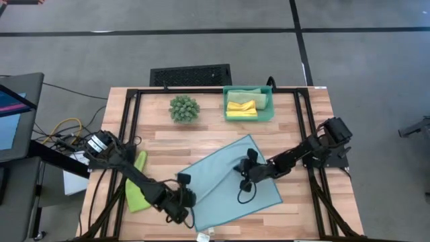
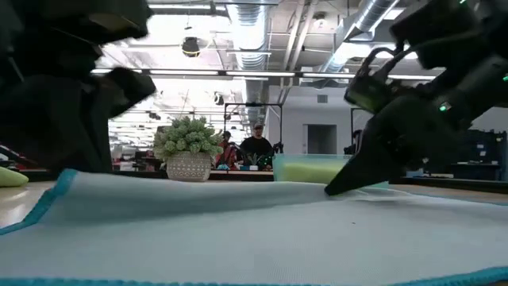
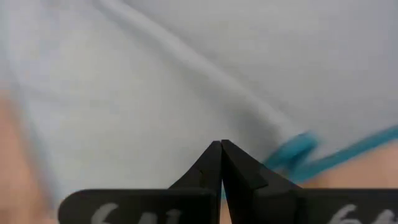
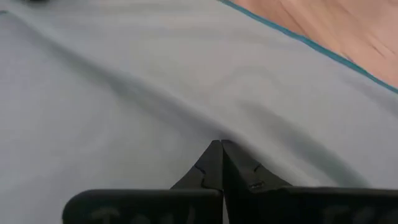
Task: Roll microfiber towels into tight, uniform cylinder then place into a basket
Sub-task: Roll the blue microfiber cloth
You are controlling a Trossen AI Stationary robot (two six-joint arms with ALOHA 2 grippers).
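1. Tools first: the left tool (image 1: 180, 210) sits at about seven o'clock on the table, its fingers pressed together at the near-left edge of the light blue towel (image 1: 228, 181). In its wrist view the tips meet right at the teal hem, so it looks pinched on the cloth, though I can't see fabric between them.
2. The right tool (image 1: 245, 176) is down on the middle of the same towel, at roughly five o'clock from the table's centre, fingers shut tip to tip on the fabric. A crease runs away from the tips, so I judge it is dragging the towel to straighten it flat.
3. The light blue towel lies spread flat and turned diagonally, not yet rolled. Holding an edge and the middle together reads as turning and squaring it up before any rolling.
4. The lime green towel (image 1: 138, 181) waits at nine o'clock, under the left arm.
5. The basket (image 1: 248, 105) stands at one o'clock by the far edge, with a yellow towel (image 1: 241, 108) and a sage green towel (image 1: 253, 91) already inside.
6. The plant ball (image 1: 184, 108) sits at eleven o'clock; a black grille (image 1: 191, 74) lies beyond the table.
7. The table (image 1: 295, 128) is pale wood planks in a black frame, on grey floor.
8. Behind is a bright workshop with ceiling ducts; a person (image 2: 256, 144) shows far off.
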